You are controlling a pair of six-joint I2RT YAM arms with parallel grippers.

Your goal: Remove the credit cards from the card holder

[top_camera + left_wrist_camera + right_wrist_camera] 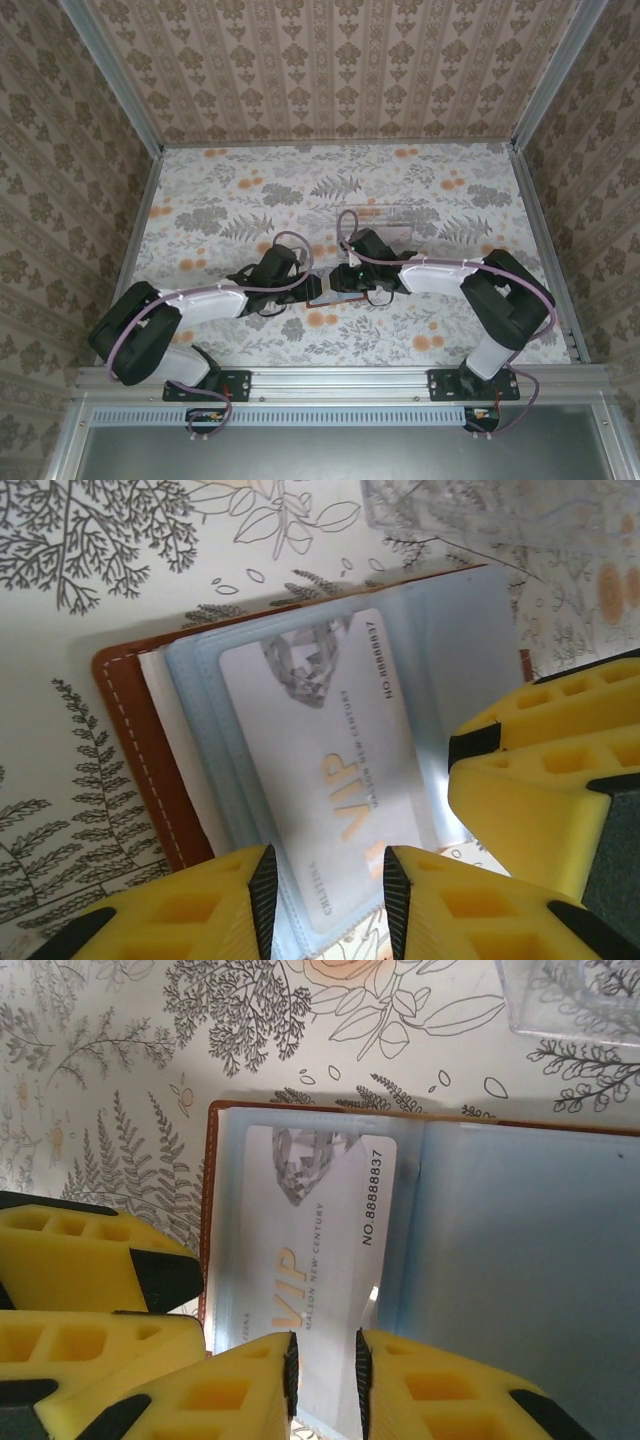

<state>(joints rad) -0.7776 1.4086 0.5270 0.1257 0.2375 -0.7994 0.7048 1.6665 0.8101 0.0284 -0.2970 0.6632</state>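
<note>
Floral table (250, 190): card holder (520, 1260), clear tray (395, 218)

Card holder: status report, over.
Both low over open card holder: left pincer, right pincer, jaws slightly parted. VIP card not yet out of its sleeve. Beyond it, clear tray, not in the way.

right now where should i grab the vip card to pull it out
Take the card by its near short end, the one lying between the right gripper fingertips, coming in from that near side. It lies flat in the wallet sleeve, long axis pointing that way, so it should slide out lengthwise.
</note>
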